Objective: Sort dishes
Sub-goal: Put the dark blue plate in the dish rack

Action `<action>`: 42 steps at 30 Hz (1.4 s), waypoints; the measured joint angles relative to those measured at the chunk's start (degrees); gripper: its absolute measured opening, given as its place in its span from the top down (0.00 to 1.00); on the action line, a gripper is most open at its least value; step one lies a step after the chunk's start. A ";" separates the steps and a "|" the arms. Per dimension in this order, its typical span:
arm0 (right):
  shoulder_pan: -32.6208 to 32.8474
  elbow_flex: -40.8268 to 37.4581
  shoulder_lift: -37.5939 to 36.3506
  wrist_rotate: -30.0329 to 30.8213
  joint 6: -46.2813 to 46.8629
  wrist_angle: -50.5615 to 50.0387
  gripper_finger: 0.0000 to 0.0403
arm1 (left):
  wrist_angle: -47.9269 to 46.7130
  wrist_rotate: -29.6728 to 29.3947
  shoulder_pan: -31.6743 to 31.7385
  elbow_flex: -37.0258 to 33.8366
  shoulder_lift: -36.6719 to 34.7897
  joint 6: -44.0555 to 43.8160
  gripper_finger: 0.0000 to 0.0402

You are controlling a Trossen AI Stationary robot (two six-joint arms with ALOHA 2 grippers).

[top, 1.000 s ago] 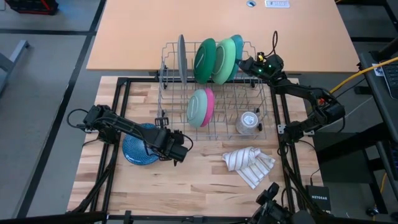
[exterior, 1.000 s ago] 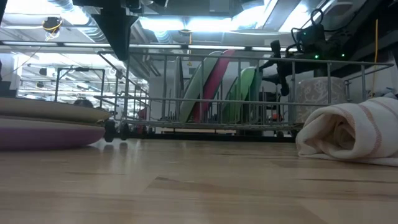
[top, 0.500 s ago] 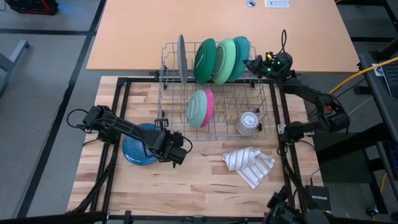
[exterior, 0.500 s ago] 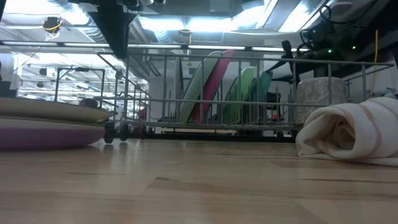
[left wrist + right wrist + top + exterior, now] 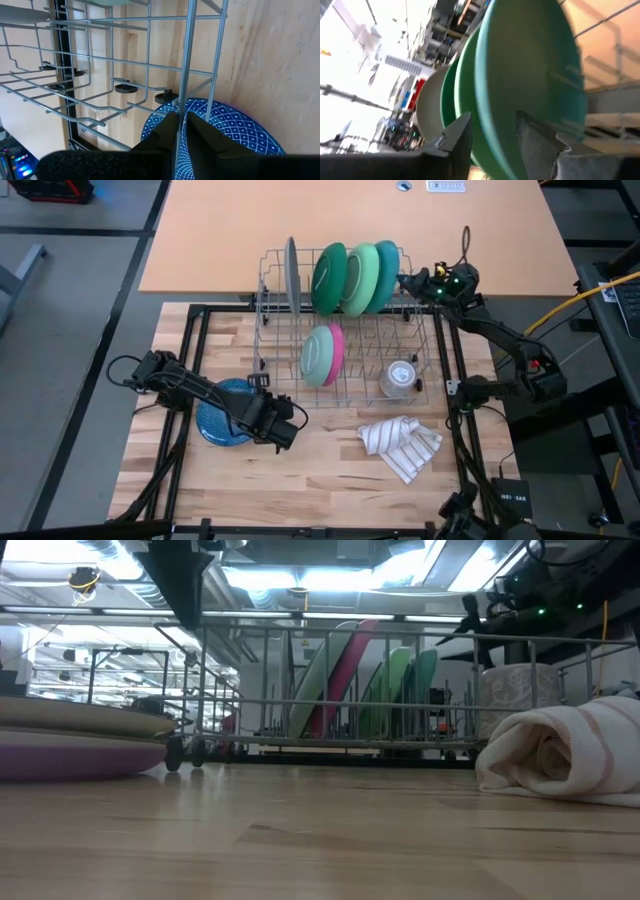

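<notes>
Dishes stand on edge in rack [image 5: 345, 320] slots so they drain | your right hand [image 5: 410, 281] gapes beside the teal plate [image 5: 388, 272], freeing it | left hand [image 5: 287, 428], pinched shut on the rack's wire, near blue plate [image 5: 222, 420] beside rack

A: Surroundings? Pale wooden counter [image 5: 330, 470] in a black metal frame [image 5: 190, 315]; an orange-tan tabletop [image 5: 350, 220] adjoins its far edge.

B: Noted. Grey floor [image 5: 70, 330] either side. Bright ceiling lights [image 5: 290, 578], exposed pipes overhead.
</notes>
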 joint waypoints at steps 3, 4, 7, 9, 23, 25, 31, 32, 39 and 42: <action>-2.40 0.02 -1.49 0.02 -0.06 -2.63 0.63 | -0.13 -0.25 -0.56 0.00 -0.67 -0.99 0.92; -3.37 0.02 -2.14 0.02 -0.07 -3.93 0.63 | -0.13 -0.40 -0.83 0.00 -0.96 -1.43 0.92; -4.56 0.02 -3.66 1.19 -0.38 -6.15 0.63 | -0.09 -1.33 -1.52 0.00 -2.28 -3.11 0.92; -4.49 0.04 -3.96 1.02 -0.39 -6.78 0.63 | -0.30 -2.58 -2.17 0.00 -3.20 -4.30 0.92; -4.42 0.04 -8.99 -10.96 0.96 -7.90 0.63 | -2.14 -3.92 -6.13 0.00 -7.93 -10.60 0.92; -4.42 0.04 -10.17 -14.05 3.04 -7.80 0.63 | -2.10 -3.92 -6.63 0.00 -8.10 -10.71 0.92; -4.09 0.04 -14.23 -22.88 7.44 -7.78 0.63 | -2.08 -3.85 -8.78 0.00 -8.75 -14.02 0.92; -3.54 0.04 -14.87 -24.08 8.43 -7.97 0.63 | -2.16 -3.71 -9.20 0.00 -8.81 -14.94 0.92; 5.12 0.07 -20.24 -25.62 9.05 -10.57 0.63 | -1.99 4.02 -12.48 0.00 -8.81 -24.42 0.92; 10.23 0.07 -21.95 -25.59 9.03 -10.56 0.63 | -1.51 8.77 -14.05 0.00 -8.79 -30.76 0.92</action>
